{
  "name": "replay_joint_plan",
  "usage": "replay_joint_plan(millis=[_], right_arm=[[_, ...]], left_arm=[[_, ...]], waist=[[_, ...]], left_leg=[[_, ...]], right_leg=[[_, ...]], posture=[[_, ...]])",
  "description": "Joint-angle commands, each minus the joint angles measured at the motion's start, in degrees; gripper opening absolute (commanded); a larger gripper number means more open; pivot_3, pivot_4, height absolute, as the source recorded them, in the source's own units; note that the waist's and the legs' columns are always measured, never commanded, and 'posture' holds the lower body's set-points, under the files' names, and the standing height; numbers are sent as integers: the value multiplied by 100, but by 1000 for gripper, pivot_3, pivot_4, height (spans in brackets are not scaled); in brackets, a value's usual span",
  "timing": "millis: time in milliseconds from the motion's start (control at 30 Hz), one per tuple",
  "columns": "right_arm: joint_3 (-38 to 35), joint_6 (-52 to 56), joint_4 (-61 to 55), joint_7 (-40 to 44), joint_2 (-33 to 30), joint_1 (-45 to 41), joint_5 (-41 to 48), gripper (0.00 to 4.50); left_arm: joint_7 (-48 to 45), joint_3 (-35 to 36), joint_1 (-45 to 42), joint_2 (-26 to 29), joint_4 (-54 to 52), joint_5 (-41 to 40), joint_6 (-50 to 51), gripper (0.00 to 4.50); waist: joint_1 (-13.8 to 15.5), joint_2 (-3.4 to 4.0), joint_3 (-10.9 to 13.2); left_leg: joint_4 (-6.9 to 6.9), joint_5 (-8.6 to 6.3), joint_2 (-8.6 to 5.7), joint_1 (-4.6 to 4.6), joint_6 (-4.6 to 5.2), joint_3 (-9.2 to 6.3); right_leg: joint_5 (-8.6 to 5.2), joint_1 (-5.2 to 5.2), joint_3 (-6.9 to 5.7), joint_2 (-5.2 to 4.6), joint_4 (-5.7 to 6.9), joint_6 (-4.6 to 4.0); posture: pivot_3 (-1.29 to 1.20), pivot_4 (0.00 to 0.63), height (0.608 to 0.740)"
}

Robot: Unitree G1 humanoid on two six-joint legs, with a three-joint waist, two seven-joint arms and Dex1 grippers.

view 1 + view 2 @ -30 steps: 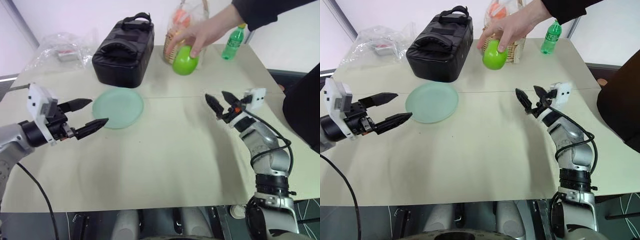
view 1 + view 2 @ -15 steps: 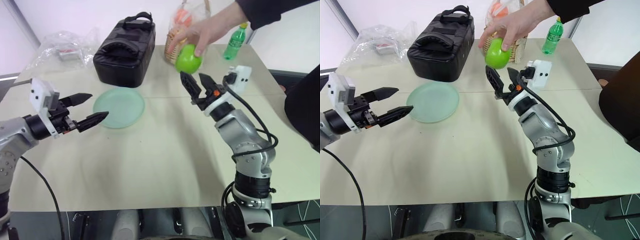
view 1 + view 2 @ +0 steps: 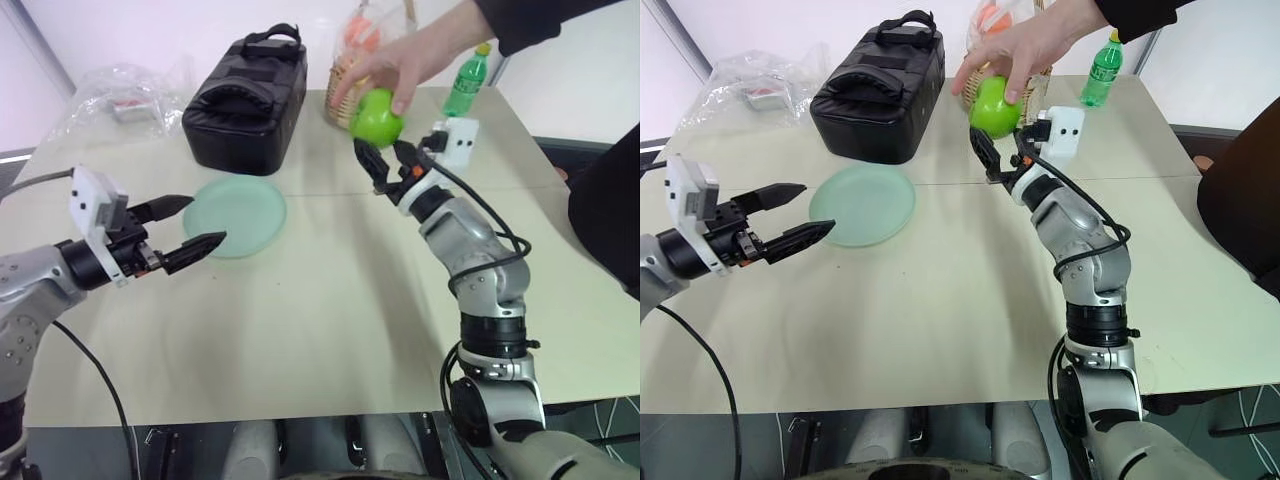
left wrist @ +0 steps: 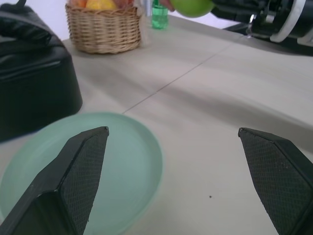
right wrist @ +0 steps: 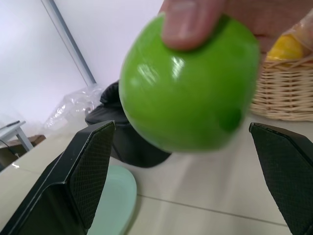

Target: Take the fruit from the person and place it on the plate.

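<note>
Right gripper (image 3: 384,161) spread wide, empty, just under the fruit (image 3: 377,117) that the person's hand (image 3: 400,66) holds above the tabletop's far edge. I'm at the handover — next, close on it, then carry it to the plate (image 3: 236,215).

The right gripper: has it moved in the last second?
Yes. The right gripper went from beside the table's seam up and toward the black bag, fingers open just under the fruit.

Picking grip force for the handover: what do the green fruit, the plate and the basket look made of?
Fruit: smooth, glossy skin with bright highlights; real or plastic, I cannot tell. Plate: pale mint, matte and slightly translucent, probably plastic. Basket: woven wicker, tan strands plainly visible.
</note>
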Motion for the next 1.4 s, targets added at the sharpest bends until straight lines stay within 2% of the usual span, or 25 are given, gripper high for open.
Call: replay_joint_plan(millis=[33,300,467,667,800,933,1167,1400], right_arm=[[-213,87,-192,-153,158,-292,270,4500],[-290,313,-204,-372,289,-460,363,4500],[-274,283,-203,-351,261,-450,313,3055],[-209,327,-207,-284,210,-497,290,3029],[989,87,-51,650,-194,-383,-479,3029],[1793,-517,809,1390,-52,-620,-1090,3029],[2046,-1463,2389,1923,547,-1201,-1674,3029],[2013,-1825,2947,2220,854,-1361,-1919,3029]], left_arm=[[51,275,58,12,-220,-75,-30,4449],[129,321,170,-26,-332,-96,-33,4449],[152,304,175,-51,-331,-86,-53,4500],[188,283,146,-81,-281,-56,-67,4500],[425,391,382,-197,-67,287,-186,4500],[993,527,674,-492,264,928,-493,4500],[1510,960,1205,-1131,261,1237,-862,4500],[1794,1151,1492,-1386,81,1304,-923,4500]], waist=[[1,0,0],[0,0,0],[0,0,0],[-1,0,0],[-28,0,0],[-149,-1,-1],[-135,-6,-3],[-133,-13,-7]], left_leg=[[0,0,0,0,0,0],[0,0,0,0,0,1],[0,0,0,0,0,1],[-1,0,0,0,0,1],[-1,0,0,0,0,3],[-6,0,3,1,0,1],[-4,0,4,-6,0,7],[-3,-1,8,-7,-3,7]], right_leg=[[0,0,0,-1,0,0],[0,0,0,-2,0,-1],[0,0,0,-2,0,-1],[0,0,0,-2,0,-1],[-1,-2,1,-2,-1,-2],[0,-3,0,6,1,-1],[2,-10,0,-5,1,2],[5,-9,-2,-21,1,-3]], posture=[[0,150,740],[0,150,740],[0,150,740],[0,150,740],[0,150,740],[0,150,740],[0,150,740],[0,150,740]])
